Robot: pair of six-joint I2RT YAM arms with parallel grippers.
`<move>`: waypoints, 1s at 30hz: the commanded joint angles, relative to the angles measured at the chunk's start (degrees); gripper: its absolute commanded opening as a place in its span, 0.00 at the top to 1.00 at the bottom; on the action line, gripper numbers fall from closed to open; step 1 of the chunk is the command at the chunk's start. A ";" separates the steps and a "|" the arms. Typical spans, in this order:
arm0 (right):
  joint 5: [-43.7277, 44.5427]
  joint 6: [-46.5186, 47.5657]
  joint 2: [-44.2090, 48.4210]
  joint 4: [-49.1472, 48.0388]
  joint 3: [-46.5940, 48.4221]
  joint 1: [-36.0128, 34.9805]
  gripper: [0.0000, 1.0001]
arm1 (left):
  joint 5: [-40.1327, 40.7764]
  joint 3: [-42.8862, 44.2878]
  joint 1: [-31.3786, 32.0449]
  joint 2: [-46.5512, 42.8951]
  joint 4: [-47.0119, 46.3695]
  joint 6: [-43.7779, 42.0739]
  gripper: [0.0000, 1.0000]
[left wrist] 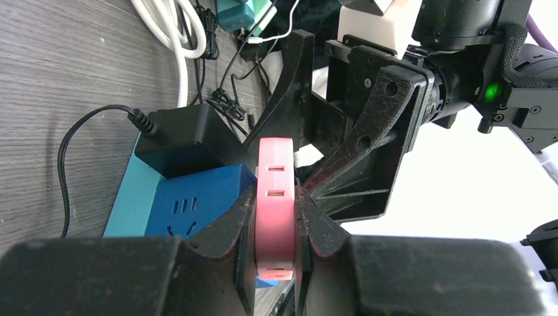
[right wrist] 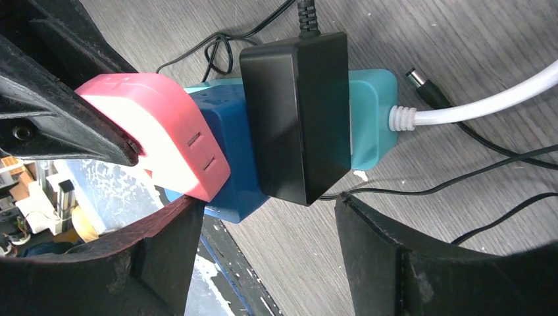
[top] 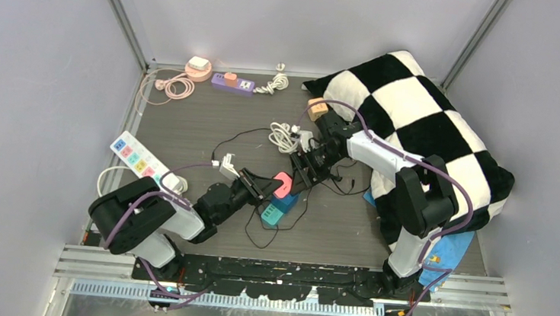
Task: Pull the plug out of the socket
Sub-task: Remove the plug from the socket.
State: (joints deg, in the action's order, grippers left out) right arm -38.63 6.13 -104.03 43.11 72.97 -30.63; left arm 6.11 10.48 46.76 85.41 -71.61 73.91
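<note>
Seemingly to brace it, the right gripper (right wrist: 266, 207) gapes around the teal socket (right wrist: 372, 112); at 7 o'clock the left gripper (left wrist: 275, 207) clamps the pink plug (left wrist: 275, 168)

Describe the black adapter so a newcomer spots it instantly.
Left of the checkered pillow, mid-table, lies a teal power strip. The black adapter sits on it next to a blue cube, a pink block beyond; it alone is black, with a thin black cable.

My left arm stretches low and forward, my left claw (left wrist: 275, 217) pinched tight on a pink adapter (right wrist: 158, 125). My right arm folds back inward, my right claw (right wrist: 266, 217) spread wide, facing it closely.
</note>
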 commanded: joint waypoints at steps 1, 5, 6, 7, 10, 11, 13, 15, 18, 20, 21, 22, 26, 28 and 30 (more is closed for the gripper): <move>14.54 3.89 -5.13 -2.97 -2.66 -2.73 0.25 | 0.63 2.91 -0.18 -2.93 -10.01 -1.54 1.00; 14.27 3.97 -5.13 -2.95 -2.66 -3.10 0.25 | 0.76 2.83 -0.18 -6.40 -4.10 -1.71 1.00; 14.30 3.90 -5.13 -2.99 -2.70 -3.17 0.25 | 0.79 2.61 -0.18 -6.55 -3.96 -1.67 1.00; 14.34 3.89 -5.21 -3.03 -2.68 -3.16 0.25 | 0.94 2.16 -0.18 -6.59 -5.02 -1.66 1.00; 14.29 3.80 -5.53 -3.12 -2.67 -3.37 0.25 | 1.53 0.86 -0.18 -5.91 -10.15 -1.35 1.00; 14.26 3.70 -5.61 -3.20 -2.62 -3.36 0.25 | 1.35 0.90 -0.18 -6.01 -10.28 -1.30 1.00; 14.20 3.63 -5.65 -3.30 -2.57 -3.35 0.25 | 0.91 1.16 -0.18 -5.97 -10.20 -1.40 1.00; 14.34 3.56 -5.66 -3.38 -2.57 -3.34 0.25 | 0.87 1.21 -0.18 -5.70 -10.38 -0.94 1.00; 14.44 3.55 -5.75 -3.41 -2.57 -3.33 0.25 | 0.70 1.43 -0.18 -5.92 -10.39 -0.37 1.00; 14.42 3.56 -5.75 -3.40 -2.59 -3.32 0.25 | 0.75 1.52 -0.18 -6.71 -10.39 -0.34 1.00; 14.41 3.62 -5.77 -3.34 -2.57 -3.31 0.25 | 0.82 1.56 -0.18 -7.19 -10.39 -0.82 1.00; 14.42 3.62 -5.78 -3.30 -2.57 -3.34 0.25 | 1.16 1.58 -0.18 -7.68 -10.23 -1.66 1.00; 14.45 3.57 -5.72 -3.30 -2.57 -3.32 0.25 | 0.56 2.55 -0.18 -10.86 -2.97 -8.13 1.00; 14.54 3.58 -5.83 -3.31 -2.58 -3.34 0.25 | -0.87 3.58 -0.18 -13.08 1.56 -13.10 1.00; 14.67 3.56 -5.91 -3.30 -2.57 -3.37 0.25 | -1.63 4.63 -0.18 -15.56 6.55 -17.08 1.00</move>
State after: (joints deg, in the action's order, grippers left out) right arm -39.53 5.61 -104.77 42.85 73.08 -32.12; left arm 5.82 10.15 46.76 76.29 -62.08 64.77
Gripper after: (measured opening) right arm 0.760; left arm 0.210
